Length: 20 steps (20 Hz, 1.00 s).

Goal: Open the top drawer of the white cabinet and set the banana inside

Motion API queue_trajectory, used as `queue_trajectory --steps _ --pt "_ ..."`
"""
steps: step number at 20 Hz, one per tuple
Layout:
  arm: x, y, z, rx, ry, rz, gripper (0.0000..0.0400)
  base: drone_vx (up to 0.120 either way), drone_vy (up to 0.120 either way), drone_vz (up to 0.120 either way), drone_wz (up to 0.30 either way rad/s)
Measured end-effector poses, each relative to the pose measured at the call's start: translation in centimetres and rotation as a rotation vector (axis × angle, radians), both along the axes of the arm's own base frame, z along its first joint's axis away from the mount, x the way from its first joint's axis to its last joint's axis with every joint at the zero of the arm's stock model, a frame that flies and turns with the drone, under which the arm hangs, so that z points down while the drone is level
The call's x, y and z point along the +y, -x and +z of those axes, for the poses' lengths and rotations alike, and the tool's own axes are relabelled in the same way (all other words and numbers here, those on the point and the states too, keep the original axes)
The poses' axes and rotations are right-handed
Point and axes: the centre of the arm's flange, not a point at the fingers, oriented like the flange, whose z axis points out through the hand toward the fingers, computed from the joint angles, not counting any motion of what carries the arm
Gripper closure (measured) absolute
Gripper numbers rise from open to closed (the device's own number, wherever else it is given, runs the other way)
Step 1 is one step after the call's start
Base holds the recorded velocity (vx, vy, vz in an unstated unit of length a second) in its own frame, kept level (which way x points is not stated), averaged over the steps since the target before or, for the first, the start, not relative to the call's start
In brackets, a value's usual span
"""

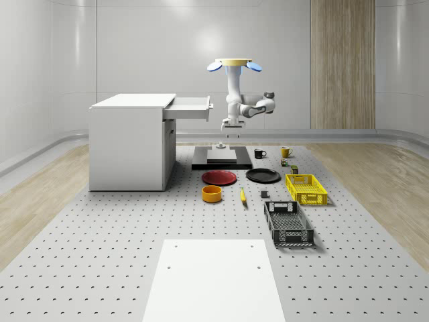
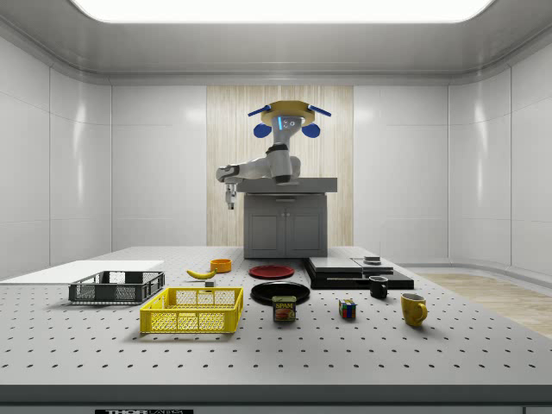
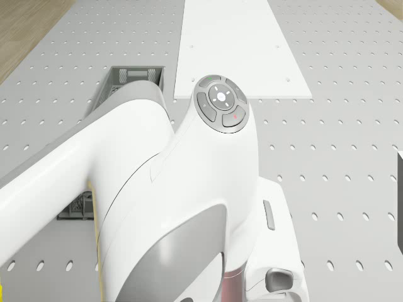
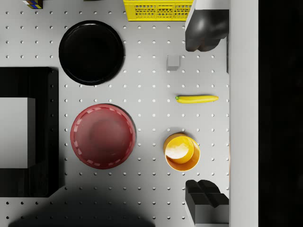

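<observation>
White panel (image 1: 211, 280) lies nearest in the whole-scene view. Beyond it, banana (image 1: 242, 196) rests untouched right of orange bowl (image 1: 212, 194). Top drawer (image 1: 190, 107) stands pulled out, ready to receive. Drone (image 1: 234, 64) hovers beside it; gripper (image 1: 232, 132) hangs wide, empty. Drawer's interior is hidden.
</observation>
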Motion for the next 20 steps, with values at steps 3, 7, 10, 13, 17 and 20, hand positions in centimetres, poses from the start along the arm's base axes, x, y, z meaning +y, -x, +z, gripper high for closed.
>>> queue_trajectory --steps 3,7,10,13,17,20 --pt "0.0 0.0 0.0 0.0 0.0 0.0 0.0 0.12 0.0 0.0 0.0" --pt "0.0 0.0 0.0 0.0 0.0 0.0 0.0 0.12 0.0 -0.03 0.0" --pt "0.0 0.0 0.0 0.0 0.0 0.0 0.0 0.12 0.0 -0.12 0.0" --pt "0.0 0.0 0.0 0.0 0.0 0.0 0.0 0.12 0.0 -0.12 0.0" --pt "0.0 0.0 0.0 0.0 0.0 0.0 0.0 0.12 0.0 -0.12 0.0" --pt "0.0 0.0 0.0 0.0 0.0 0.0 0.0 0.12 0.0 -0.12 0.0"
